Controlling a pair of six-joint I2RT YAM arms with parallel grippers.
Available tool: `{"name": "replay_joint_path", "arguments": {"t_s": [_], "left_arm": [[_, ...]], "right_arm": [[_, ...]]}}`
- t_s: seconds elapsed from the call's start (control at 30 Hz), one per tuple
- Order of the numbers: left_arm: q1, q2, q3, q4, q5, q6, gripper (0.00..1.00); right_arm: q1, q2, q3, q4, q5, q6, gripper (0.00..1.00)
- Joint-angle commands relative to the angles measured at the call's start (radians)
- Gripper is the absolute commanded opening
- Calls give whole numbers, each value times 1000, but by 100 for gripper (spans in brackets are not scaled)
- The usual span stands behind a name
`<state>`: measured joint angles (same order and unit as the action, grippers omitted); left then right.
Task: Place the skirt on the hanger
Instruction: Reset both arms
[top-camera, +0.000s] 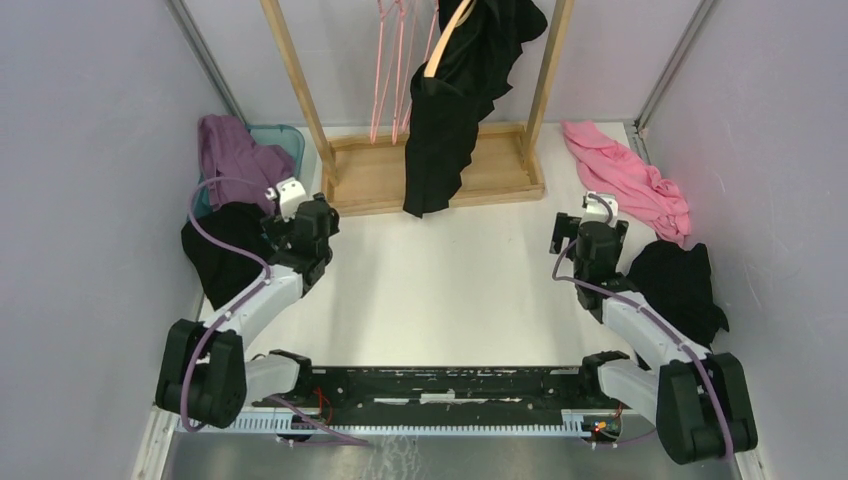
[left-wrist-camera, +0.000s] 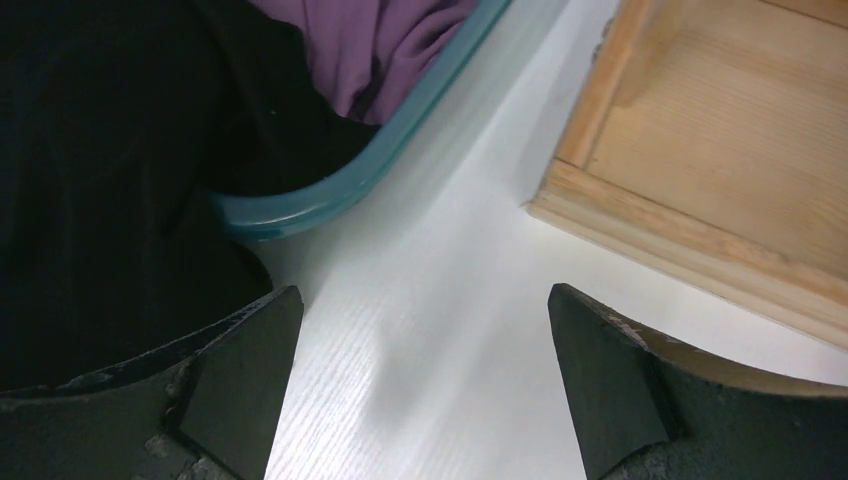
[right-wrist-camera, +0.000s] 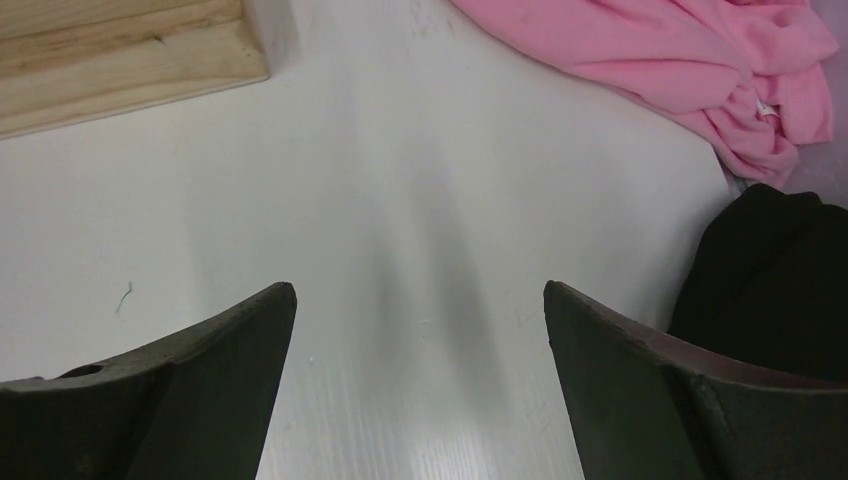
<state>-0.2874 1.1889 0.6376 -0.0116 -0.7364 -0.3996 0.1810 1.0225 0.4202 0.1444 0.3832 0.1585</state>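
Note:
The black pleated skirt (top-camera: 452, 110) hangs draped over the pale wooden hanger (top-camera: 447, 42) on the wooden rack at the back, its hem reaching the rack's base. My left gripper (top-camera: 312, 222) is open and empty over the white table, near the rack's front left corner; its wrist view shows both fingers (left-wrist-camera: 240, 375) apart with bare table between them. My right gripper (top-camera: 590, 232) is open and empty over the table at the right; its fingers (right-wrist-camera: 225, 370) stand apart. Neither gripper touches the skirt or hanger.
The wooden rack base (top-camera: 375, 175) stands at the back middle with thin pink wire hangers (top-camera: 392, 60). A teal bin (left-wrist-camera: 380, 165) with purple cloth (top-camera: 232, 150) and a black garment (top-camera: 220, 250) lies left. A pink garment (top-camera: 630, 175) and another black garment (top-camera: 685, 285) lie right.

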Motion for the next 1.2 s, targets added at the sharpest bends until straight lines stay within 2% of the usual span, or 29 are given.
{"name": "replay_joint_path", "arguments": {"t_s": [0.0,0.13,0.2,0.23,0.3,0.4,0.47,0.53,0.63,0.67,0.73,0.77,0.83,0.87,1.17], "left_arm": [[27,31,-95,280,-75,100,99],[32,75,-278,688,-48,277,99],[36,140,-356,888,-18,345,99],[41,182,-361,965,-29,368,99],[46,222,-295,884,0,363,99],[53,279,-281,936,22,393,99],[62,340,-318,1105,26,431,99],[67,329,-284,1002,57,403,99],[79,332,-283,1013,83,409,99],[78,326,-297,1031,91,413,99],[79,301,-344,1099,117,420,99],[79,288,-379,1144,131,418,99],[82,286,-451,1283,130,417,99],[83,282,-462,1296,143,420,99],[106,287,-421,1214,194,405,99]], "right_arm": [[-2,89,-35,331,148,-22,100],[-2,238,-62,492,198,-44,100],[-1,326,-67,603,236,-66,100],[0,341,-59,600,224,-74,100],[-3,389,-65,669,226,-78,100],[-1,420,-39,639,234,-77,100],[-4,433,-40,658,225,-75,100],[-3,439,-58,698,159,-106,100],[-7,442,-86,749,135,-108,100],[-13,452,-102,775,103,-109,100],[-14,519,-144,953,58,-150,100],[-14,513,-148,951,64,-145,100],[-14,474,-121,833,72,-122,100],[-15,485,-113,835,71,-132,100],[-17,494,-93,808,100,-117,100]]}}
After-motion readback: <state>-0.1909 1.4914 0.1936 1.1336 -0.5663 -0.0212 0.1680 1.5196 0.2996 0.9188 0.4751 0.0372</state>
